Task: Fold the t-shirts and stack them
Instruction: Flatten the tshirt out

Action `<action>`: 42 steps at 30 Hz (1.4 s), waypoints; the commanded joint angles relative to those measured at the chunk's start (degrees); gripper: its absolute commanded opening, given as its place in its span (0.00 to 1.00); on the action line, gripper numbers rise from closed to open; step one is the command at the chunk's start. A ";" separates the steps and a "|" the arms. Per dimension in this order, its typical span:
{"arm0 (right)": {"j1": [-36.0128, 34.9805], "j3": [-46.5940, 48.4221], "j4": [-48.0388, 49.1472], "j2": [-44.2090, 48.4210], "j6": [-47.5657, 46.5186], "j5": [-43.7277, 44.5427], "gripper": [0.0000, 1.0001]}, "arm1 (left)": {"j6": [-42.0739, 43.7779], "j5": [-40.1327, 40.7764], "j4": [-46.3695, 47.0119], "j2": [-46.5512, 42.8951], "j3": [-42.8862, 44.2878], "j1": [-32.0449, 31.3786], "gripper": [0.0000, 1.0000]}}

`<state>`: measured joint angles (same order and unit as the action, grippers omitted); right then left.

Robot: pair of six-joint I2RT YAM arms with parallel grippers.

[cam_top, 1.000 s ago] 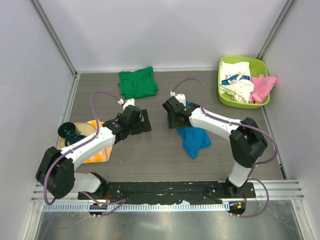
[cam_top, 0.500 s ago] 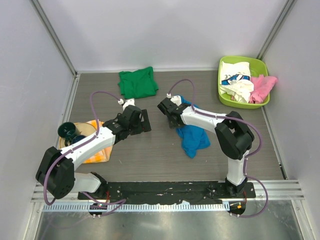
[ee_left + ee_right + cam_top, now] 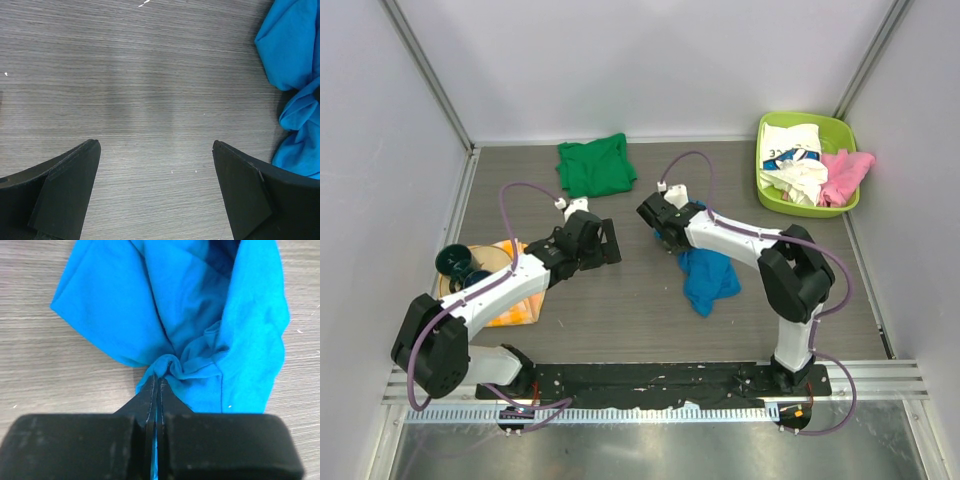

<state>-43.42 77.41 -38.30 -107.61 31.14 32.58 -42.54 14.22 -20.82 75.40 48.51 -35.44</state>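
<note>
T-shirt [image 3: 200, 315], blue, in right gripper [image 3: 156, 382]

Right hand [image 3: 667, 236] on crumpled blue t-shirt [image 3: 710, 283], left hand [image 3: 610, 242] near, green t-shirt [image 3: 595, 166] farther back

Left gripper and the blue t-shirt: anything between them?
Nothing: only bare table lies between the left gripper and the blue t-shirt, clearest in the left wrist view.

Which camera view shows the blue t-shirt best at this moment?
The right wrist view: the blue t-shirt fills the picture, its folds clear, with a bunch of cloth pinched in the shut right gripper. The top external view shows it small, partly under the right arm. The left wrist view shows only its edge at the right.
</note>
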 commanded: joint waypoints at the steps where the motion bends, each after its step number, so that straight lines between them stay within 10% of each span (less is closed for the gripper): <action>1: -2.37 6.95 -2.65 9.08 -2.83 2.14 0.01 | 0.88 1.25 0.34 -2.88 1.41 0.37 1.00; 13: -10.11 11.10 -20.56 39.81 1.81 18.97 0.01 | -0.87 -1.91 -1.15 -10.09 2.64 0.37 1.00; 21: -10.02 7.60 -42.72 55.83 23.67 30.61 0.01 | -1.66 -7.09 0.69 -9.39 4.04 -0.24 1.00; 42: -9.58 2.58 -45.90 52.68 30.04 35.36 0.01 | -5.45 -5.69 11.85 13.37 7.38 -16.32 1.00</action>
<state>-53.23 80.09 -78.08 -54.76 60.20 64.66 -47.51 8.56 -13.78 88.49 53.36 -50.63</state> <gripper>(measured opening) 0.026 0.996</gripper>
